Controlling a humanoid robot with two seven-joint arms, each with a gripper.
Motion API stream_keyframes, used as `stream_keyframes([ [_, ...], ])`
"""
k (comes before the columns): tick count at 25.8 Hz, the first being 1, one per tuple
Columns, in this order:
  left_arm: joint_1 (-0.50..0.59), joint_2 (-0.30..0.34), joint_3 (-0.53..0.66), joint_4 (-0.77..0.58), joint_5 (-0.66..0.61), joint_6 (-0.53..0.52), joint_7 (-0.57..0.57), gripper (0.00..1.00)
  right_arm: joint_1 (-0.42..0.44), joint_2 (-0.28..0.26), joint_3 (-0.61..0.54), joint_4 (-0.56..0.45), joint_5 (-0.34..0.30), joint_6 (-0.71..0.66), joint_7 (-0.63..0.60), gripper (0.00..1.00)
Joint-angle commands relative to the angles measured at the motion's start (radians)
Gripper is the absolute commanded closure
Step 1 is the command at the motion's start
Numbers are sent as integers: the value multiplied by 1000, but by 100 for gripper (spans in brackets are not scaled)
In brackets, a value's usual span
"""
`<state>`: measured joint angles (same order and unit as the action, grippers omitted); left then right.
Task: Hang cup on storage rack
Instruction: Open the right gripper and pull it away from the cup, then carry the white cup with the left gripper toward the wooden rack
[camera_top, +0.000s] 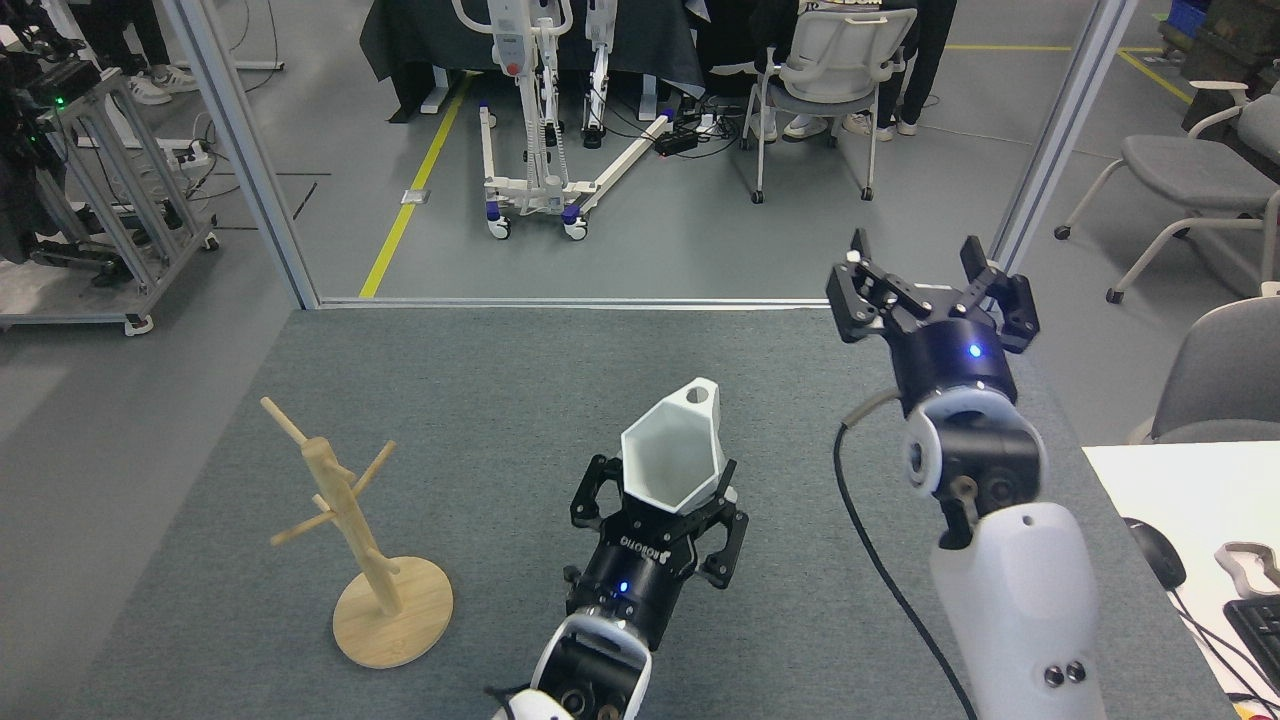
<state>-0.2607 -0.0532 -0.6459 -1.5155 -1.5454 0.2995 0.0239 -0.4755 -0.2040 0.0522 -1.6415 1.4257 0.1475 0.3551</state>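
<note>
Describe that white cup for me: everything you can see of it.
The cup is plain white and angular, with flat facets and a hexagonal rim open toward the camera; it looks empty. A flat tab handle pierced by a round hole juts from its far side. The left pincer grips its lower body, holding it above the grey table, right of the wooden rack.

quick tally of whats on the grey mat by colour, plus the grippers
White: 1, the cup
Light wood: 1, the storage rack
Black grippers: 2, the left gripper shut on the cup, the right gripper open and empty
Total: 4
</note>
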Motion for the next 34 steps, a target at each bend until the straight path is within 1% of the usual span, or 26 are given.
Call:
stream_keyframes([
  [1, 162, 52, 60, -117, -84, 15, 71, 94, 123, 15, -170, 98, -14, -221, -225, 2],
  [4, 252, 93, 81, -166, -84, 67, 133, 94, 190, 17, -178, 186, -4, -217, -334, 2],
  [6, 301, 107, 83, -183, -85, 136, 148, 94, 225, 35, -172, 229, 9, -177, -354, 3],
  [7, 322, 111, 83, -190, -85, 173, 165, 94, 261, 48, -170, 230, 15, -149, -357, 3],
  [9, 348, 124, 84, -204, -85, 242, 188, 94, 330, 55, -146, 223, 22, -118, -357, 4],
  [11, 362, 145, 114, -207, -85, 279, 186, 94, 357, 51, -115, 218, 38, -103, -366, 8],
  [13, 373, 177, 163, -210, -84, 288, 186, 94, 380, 46, -91, 221, 90, -74, -377, 9],
  [15, 380, 214, 201, -210, -84, 303, 186, 94, 417, 54, -78, 218, 125, -69, -377, 6],
  [17, 410, 237, 235, -210, -84, 366, 188, 94, 428, 54, -74, 212, 131, -69, -378, 4],
  [20, 439, 246, 250, -212, -84, 469, 186, 94, 426, 52, -74, 210, 131, -77, -377, 2],
  [23, 463, 274, 284, -212, -84, 526, 186, 94, 426, 55, -72, 210, 131, -77, -377, 2],
  [27, 483, 292, 313, -212, -84, 535, 186, 94, 417, 55, -61, 210, 133, -75, -370, 2],
  [34, 485, 292, 353, -206, -81, 527, 182, 93, 414, 52, -58, 193, 137, -75, -366, 2],
])
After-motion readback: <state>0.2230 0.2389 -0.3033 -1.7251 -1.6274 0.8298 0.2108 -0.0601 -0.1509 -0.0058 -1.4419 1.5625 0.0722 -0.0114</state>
